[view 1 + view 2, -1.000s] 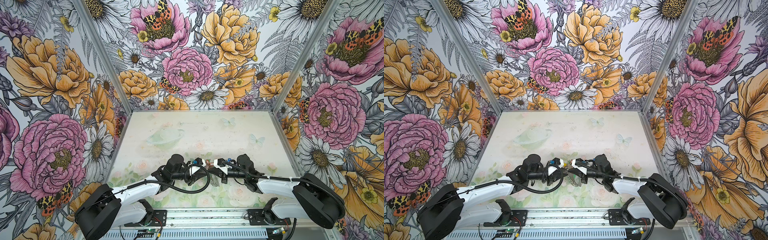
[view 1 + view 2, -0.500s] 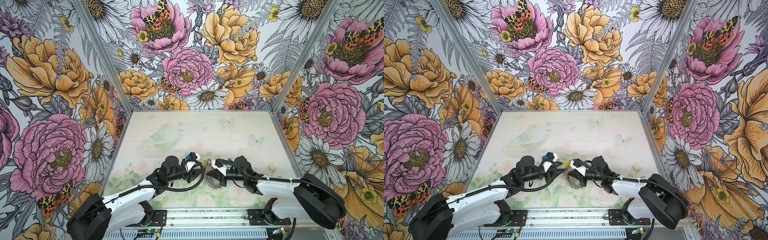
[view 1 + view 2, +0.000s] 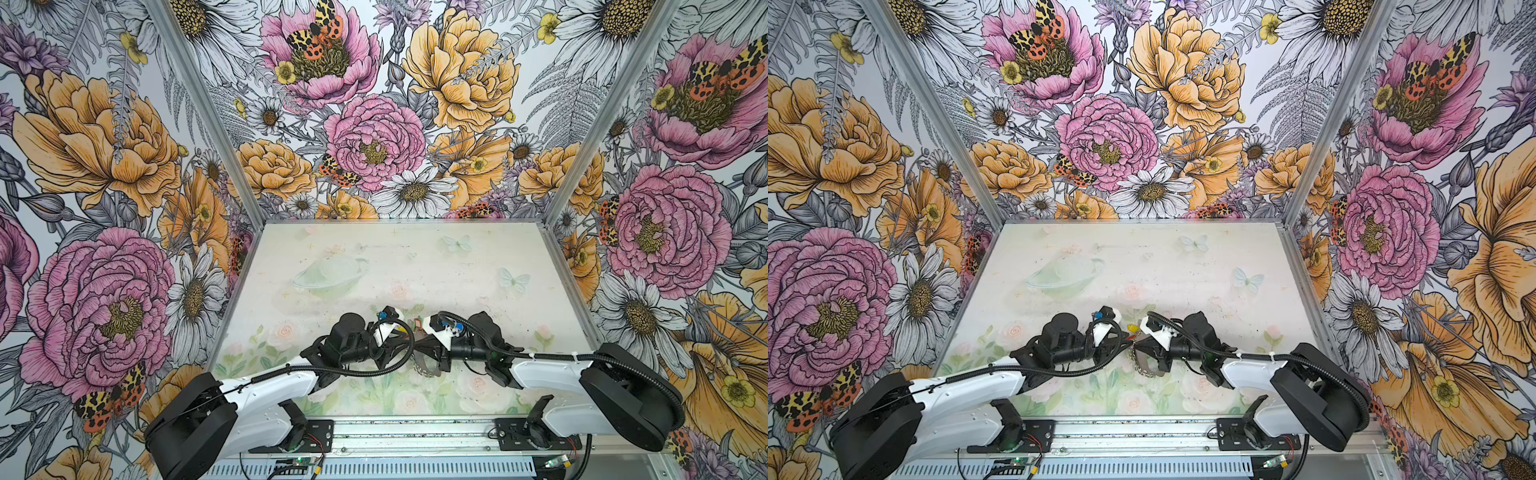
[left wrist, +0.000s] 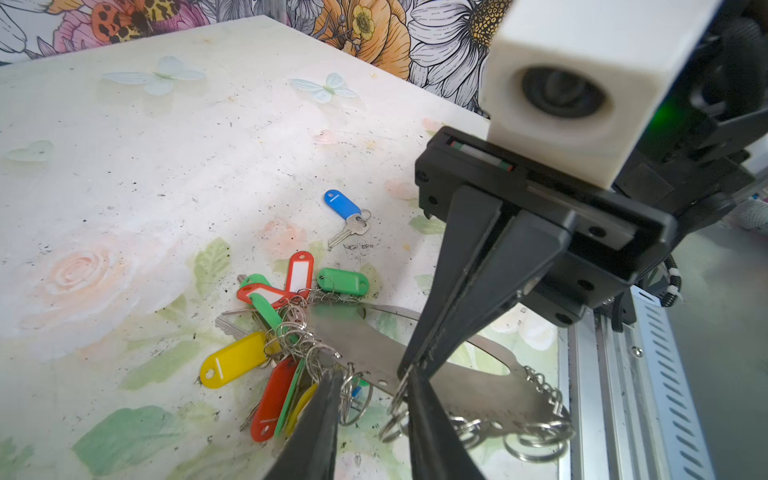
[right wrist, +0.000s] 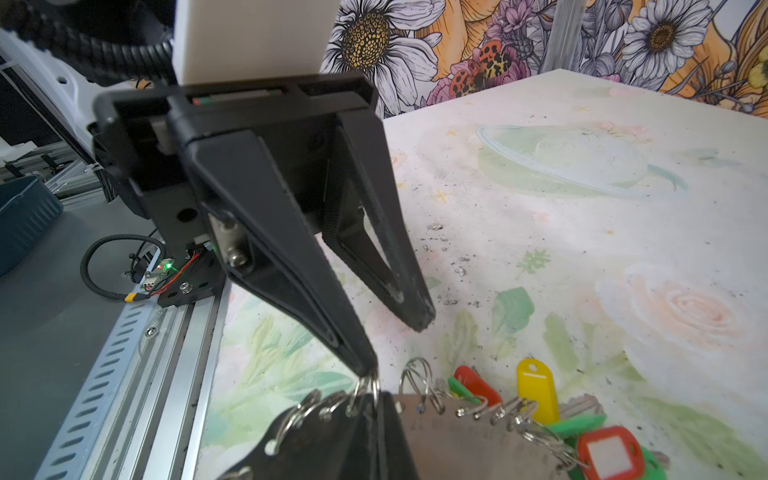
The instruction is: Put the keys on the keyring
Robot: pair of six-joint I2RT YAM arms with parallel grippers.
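Left wrist view, and it's tight: the right gripper [image 4: 409,368] has its jaws pressed together, clamped on the rim of the keyring [image 4: 361,345], and that grey band looks tilted, its gripped side raised off the table [image 4: 124,174]. Just beside that pinch sits the left gripper [image 4: 374,376], jaws clearly apart, straddling the keyring's rim. Over to the right wrist view, where one of its fingers [image 5: 361,357] touches one of the small rings [image 5: 368,388] fringing the keyring, while the other finger stands clear of it. The keys [image 4: 270,332], red, green and yellow, bunch at one end of the keyring, hooked to its small rings. One blue key [image 4: 343,205] lies alone on the table, well apart from the keyring, beyond the bunch. In both top views the two grippers meet tip to tip right over the keyring.
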